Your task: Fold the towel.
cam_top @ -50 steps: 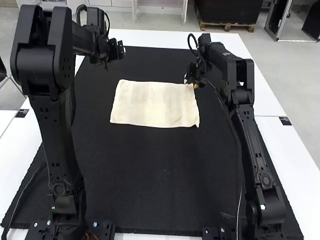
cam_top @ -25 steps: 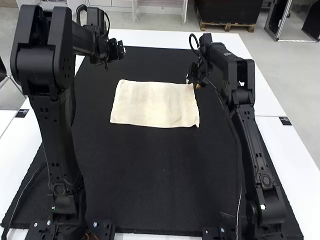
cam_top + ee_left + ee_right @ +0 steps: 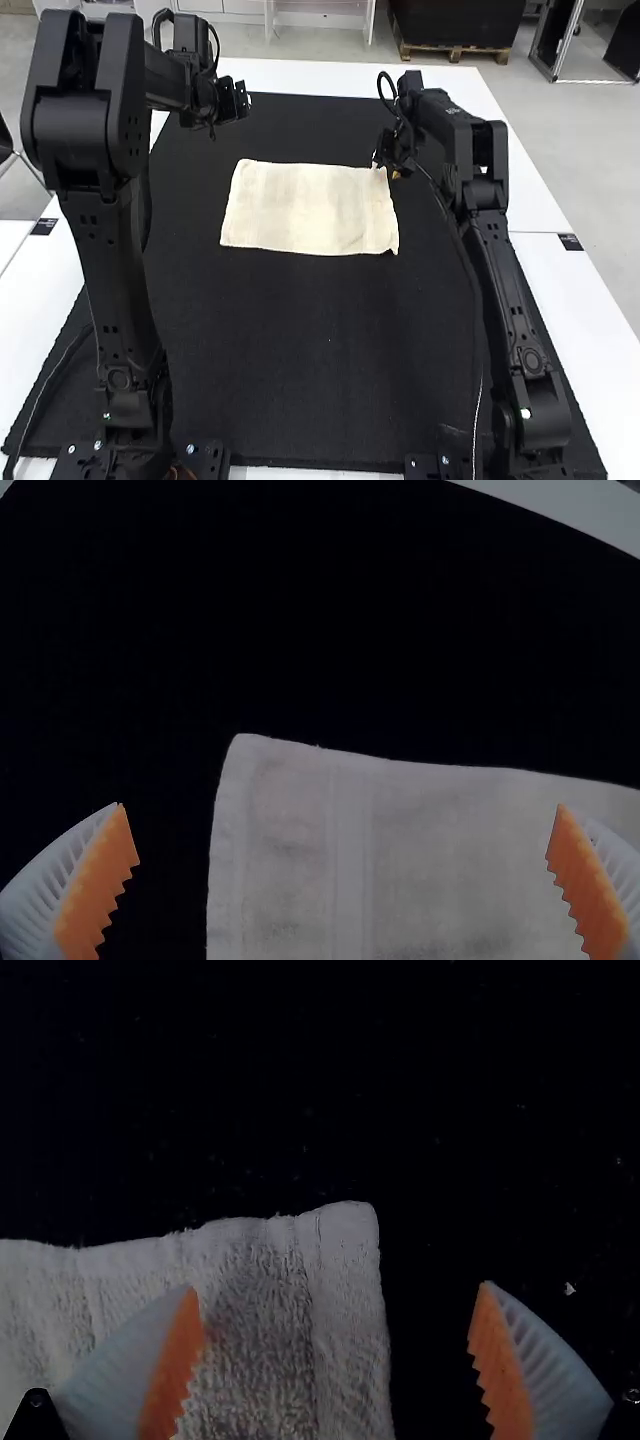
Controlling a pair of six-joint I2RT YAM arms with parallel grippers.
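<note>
One towel [image 3: 310, 208] lying flat, two hands waiting open

The cream towel is lying on a black mat [image 3: 300, 350], which is covering much of the white counter [image 3: 560, 290]. The left hand [image 3: 238, 101] is hanging near the towel's far left corner, its fingers spreading wide. The right hand [image 3: 385, 163] is hovering by the far right corner, also gaping, one orange pad [image 3: 174, 1365] showing against the towel, the other against the mat.

Apparent robotics lab, two black robot arms [image 3: 112, 275], dark mat [image 3: 310, 350], white table [image 3: 535, 205]
</note>
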